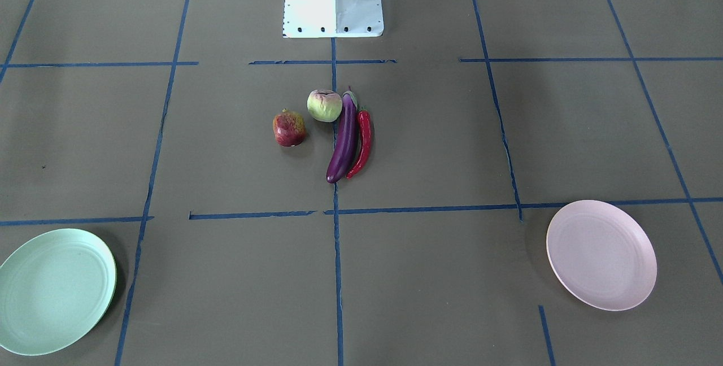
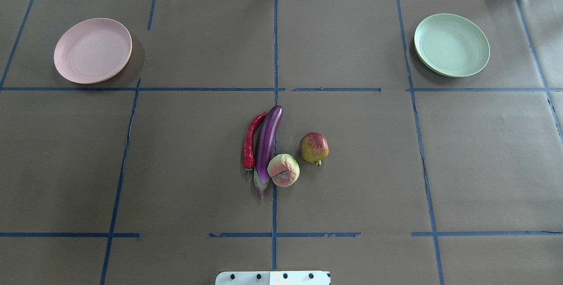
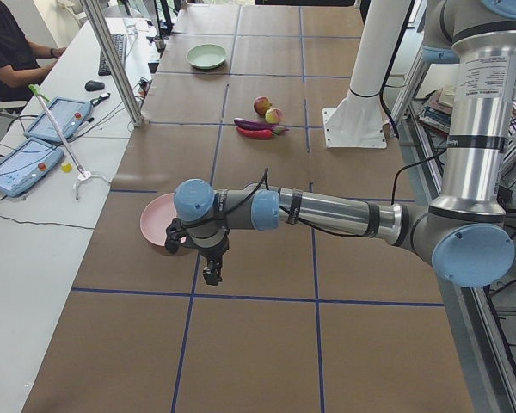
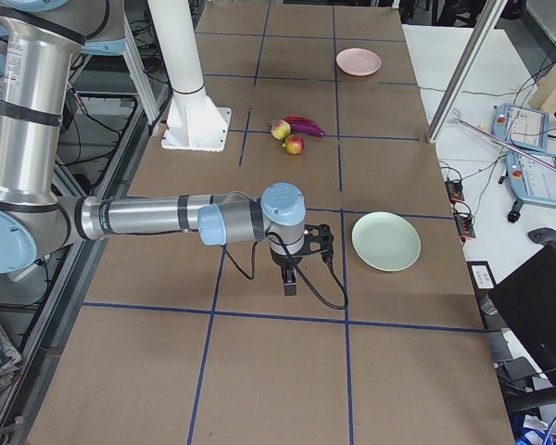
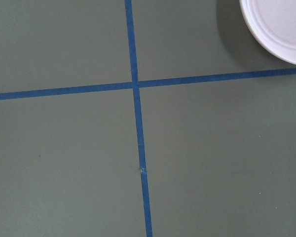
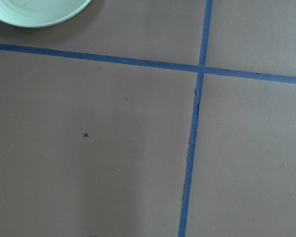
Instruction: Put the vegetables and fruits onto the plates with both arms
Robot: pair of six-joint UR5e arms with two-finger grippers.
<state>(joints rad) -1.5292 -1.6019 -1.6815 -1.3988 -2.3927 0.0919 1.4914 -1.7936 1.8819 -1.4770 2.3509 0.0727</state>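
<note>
The purple eggplant (image 2: 267,142) and red chili pepper (image 2: 251,142) lie side by side at the table's middle. The peach-like fruit (image 2: 283,170) touches the eggplant's cap end; the red-and-yellow fruit (image 2: 314,147) stands just right of them. The pink plate (image 2: 93,50) is far left and the mint green plate (image 2: 451,44) far right, both empty. My left gripper (image 3: 211,275) hangs over the table beside the pink plate (image 3: 159,222). My right gripper (image 4: 290,286) hangs beside the green plate (image 4: 386,241). I cannot tell whether either is open or shut.
The white base block (image 2: 272,277) stands at the near edge. Blue tape lines (image 2: 274,56) cross the brown table cover. The wrist views show bare cover, with the pink plate's rim (image 5: 281,29) and the green plate's rim (image 6: 37,12) in the corners. An operator's desk with tablets (image 3: 21,163) lies beyond the far edge.
</note>
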